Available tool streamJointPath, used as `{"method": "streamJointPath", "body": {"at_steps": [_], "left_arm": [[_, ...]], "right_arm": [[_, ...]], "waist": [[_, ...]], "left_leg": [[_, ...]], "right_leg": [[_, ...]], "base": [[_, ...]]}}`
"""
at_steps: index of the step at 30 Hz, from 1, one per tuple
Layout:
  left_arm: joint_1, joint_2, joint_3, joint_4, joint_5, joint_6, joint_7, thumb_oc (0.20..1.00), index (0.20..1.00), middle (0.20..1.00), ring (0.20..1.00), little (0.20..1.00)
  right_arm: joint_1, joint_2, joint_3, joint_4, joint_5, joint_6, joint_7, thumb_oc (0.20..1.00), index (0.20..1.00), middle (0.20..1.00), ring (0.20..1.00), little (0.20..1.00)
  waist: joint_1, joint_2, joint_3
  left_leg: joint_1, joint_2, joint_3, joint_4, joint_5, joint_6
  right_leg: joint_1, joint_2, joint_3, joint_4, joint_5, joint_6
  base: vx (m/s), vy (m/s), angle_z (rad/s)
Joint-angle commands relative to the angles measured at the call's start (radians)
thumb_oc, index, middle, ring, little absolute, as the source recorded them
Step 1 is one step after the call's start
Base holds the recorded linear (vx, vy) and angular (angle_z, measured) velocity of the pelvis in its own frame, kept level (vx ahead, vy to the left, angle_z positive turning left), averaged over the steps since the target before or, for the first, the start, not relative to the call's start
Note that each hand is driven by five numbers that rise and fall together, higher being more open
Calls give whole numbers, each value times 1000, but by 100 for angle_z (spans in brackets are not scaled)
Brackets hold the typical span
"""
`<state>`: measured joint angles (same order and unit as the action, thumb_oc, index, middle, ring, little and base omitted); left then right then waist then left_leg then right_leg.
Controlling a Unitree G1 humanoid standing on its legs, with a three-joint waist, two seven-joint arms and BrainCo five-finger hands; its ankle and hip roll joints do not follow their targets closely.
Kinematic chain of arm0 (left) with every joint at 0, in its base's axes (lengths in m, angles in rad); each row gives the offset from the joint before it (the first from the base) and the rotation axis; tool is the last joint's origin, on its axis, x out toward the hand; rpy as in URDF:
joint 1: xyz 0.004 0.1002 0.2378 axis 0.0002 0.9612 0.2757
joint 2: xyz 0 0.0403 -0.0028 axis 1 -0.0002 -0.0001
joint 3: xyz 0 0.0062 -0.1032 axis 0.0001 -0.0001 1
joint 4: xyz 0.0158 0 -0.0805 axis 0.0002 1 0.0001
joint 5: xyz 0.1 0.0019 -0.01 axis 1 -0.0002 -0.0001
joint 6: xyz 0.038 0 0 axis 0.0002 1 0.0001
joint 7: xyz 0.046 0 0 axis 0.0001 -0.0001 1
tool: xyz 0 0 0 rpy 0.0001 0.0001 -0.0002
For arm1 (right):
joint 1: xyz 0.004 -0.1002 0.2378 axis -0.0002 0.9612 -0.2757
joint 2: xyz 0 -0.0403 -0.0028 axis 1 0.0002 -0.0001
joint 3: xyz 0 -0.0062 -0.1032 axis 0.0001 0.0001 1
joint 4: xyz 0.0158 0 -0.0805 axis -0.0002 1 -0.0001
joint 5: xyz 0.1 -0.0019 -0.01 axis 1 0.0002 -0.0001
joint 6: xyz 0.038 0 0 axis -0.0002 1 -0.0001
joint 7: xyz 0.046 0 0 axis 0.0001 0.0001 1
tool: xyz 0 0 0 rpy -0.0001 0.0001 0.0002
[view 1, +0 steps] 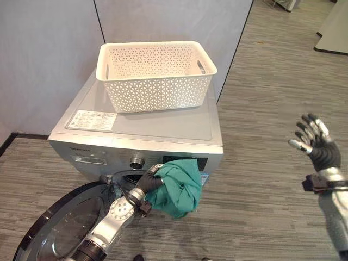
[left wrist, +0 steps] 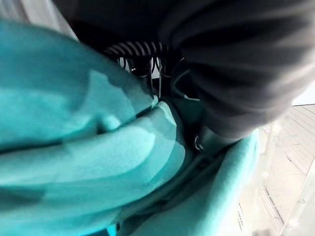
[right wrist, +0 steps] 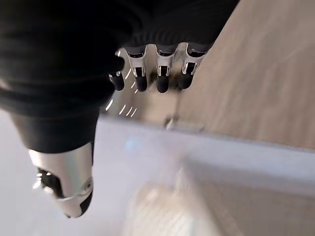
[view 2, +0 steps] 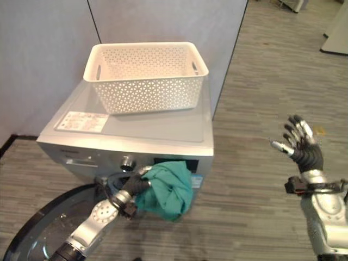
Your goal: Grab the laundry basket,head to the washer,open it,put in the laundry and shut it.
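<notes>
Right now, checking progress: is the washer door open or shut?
Open: the door is swung out to the left, and the left hand holds a green cloth at the opening.

Even, diffuse indoor light, bright overall. Soft glare on the washer (view 1: 157, 122) top, faint shadow under the basket (view 1: 155, 73). Head views sharp. Both wrist views blurred, likely too close; teal cloth (left wrist: 88, 162) out of focus.

Teal cloth (view 1: 176, 186) blocks the washer (view 1: 141, 128) opening.
</notes>
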<state>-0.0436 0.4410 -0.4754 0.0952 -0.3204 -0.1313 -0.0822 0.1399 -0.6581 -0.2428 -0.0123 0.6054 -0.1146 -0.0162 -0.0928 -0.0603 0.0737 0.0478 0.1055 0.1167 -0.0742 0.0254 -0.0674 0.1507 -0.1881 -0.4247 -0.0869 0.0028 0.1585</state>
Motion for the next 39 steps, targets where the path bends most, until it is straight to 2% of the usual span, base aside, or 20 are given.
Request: {"method": "streamJointPath", "body": {"at_steps": [1,4,6,8,11,16,19,21,22,24,28,29,33,36,39], "left_arm": [[-24,-22,48,-43,-73,-51,9,200,200,200,200,200],[-8,-40,50,-32,-109,-49,22,200,200,200,200,200],[-2,-56,51,-15,-140,-54,36,200,200,200,200,200],[-2,-62,55,-8,-157,-59,45,200,200,200,200,200],[9,-60,65,5,-191,-68,55,200,200,200,200,200],[64,8,119,-19,-166,-52,29,200,200,200,200,200],[148,55,189,-71,-181,-25,-11,200,200,200,200,200],[178,69,215,-97,-190,-17,-22,200,200,200,200,200],[224,86,253,-130,-199,-9,-38,200,200,200,200,200],[264,93,283,-147,-209,-3,-39,200,200,200,200,200],[269,78,280,-114,-209,0,-24,200,200,200,200,200],[244,70,257,-78,-199,-1,-8,200,200,200,200,200],[118,25,181,40,-175,-31,53,200,200,200,200,200],[42,-1,161,93,-175,-50,93,200,200,200,200,200],[-111,-28,138,166,-161,-88,160,200,200,200,200,200]], "right_arm": [[0,47,-27,59,-43,-71,-84,1000,1000,1000,1000,1000],[20,148,-32,175,-79,-87,-150,1000,1000,1000,1000,1000],[13,205,-29,305,-112,-96,-227,1000,1000,1000,1000,1000],[8,228,-16,386,-122,-92,-247,1000,1000,1000,1000,1000],[-14,287,20,756,-94,-71,-283,1000,1000,1000,1000,1000],[-50,348,76,1282,-25,29,-171,1000,1000,1000,1000,1000],[-51,396,92,1456,-59,93,-110,1000,1000,1000,1000,1000],[-53,412,103,1485,-75,106,-91,1000,1000,1000,1000,1000],[-47,439,121,1493,-103,121,-70,1000,1000,1000,1000,1000],[-48,483,172,1468,-135,122,-50,1000,1000,1000,1000,1000],[-56,500,215,1438,-145,114,-44,1000,1000,1000,1000,1000],[-78,511,256,1406,-150,109,-51,1000,1000,1000,1000,1000],[-115,494,327,1345,-158,96,-77,1000,1000,1000,1000,1000],[-130,489,347,1326,-157,91,-91,1000,1000,1000,1000,1000],[-144,482,370,1303,-142,75,-113,1000,1000,1000,1000,1000]], "waist": [[7,-34,-37],[12,-39,-20],[18,-42,-4],[20,-45,5],[39,-60,44],[83,-71,57],[127,-77,83],[138,-80,92],[160,-82,116],[173,-84,134],[182,-89,162],[182,-90,182],[151,-99,210],[133,-108,216],[90,-128,210]], "left_leg": [[-18,12,56,15,-61,15],[-43,15,49,17,-54,14],[-64,18,44,23,-51,13],[-82,18,39,38,-52,13],[-136,21,17,108,-66,15],[-154,19,-17,150,-108,18],[-198,17,-33,216,-129,23],[-221,16,-42,249,-139,24],[-256,16,-53,306,-157,28],[-297,21,-60,370,-185,36],[-341,30,-63,453,-222,48],[-372,39,-68,491,-234,51],[-470,48,-78,565,-252,52],[-517,52,-81,592,-254,54],[-618,62,-90,625,-246,53]], "right_leg": [[-16,50,55,74,-108,-59],[-32,54,47,75,-110,-62],[-45,54,39,78,-111,-63],[-55,55,34,83,-113,-66],[-81,53,22,116,-121,-76],[-81,49,14,152,-145,-72],[-89,40,-14,181,-159,-73],[-98,37,-21,197,-165,-75],[-113,31,-26,226,-174,-79],[-142,26,-20,267,-188,-83],[-186,22,-5,332,-214,-91],[-220,17,-3,378,-232,-99],[-336,12,16,477,-259,-113],[-392,16,26,513,-267,-120],[-505,16,26,573,-281,-133]], "base": [[-11,-34,0],[-32,-43,1],[-59,-35,4],[-66,-22,9],[-86,-5,22],[19,9,17],[-39,6,9],[-63,-3,44],[-86,8,39],[-99,13,23],[-64,6,7],[-82,0,1],[-110,-3,0],[-84,-19,1],[-72,-35,-8]]}}
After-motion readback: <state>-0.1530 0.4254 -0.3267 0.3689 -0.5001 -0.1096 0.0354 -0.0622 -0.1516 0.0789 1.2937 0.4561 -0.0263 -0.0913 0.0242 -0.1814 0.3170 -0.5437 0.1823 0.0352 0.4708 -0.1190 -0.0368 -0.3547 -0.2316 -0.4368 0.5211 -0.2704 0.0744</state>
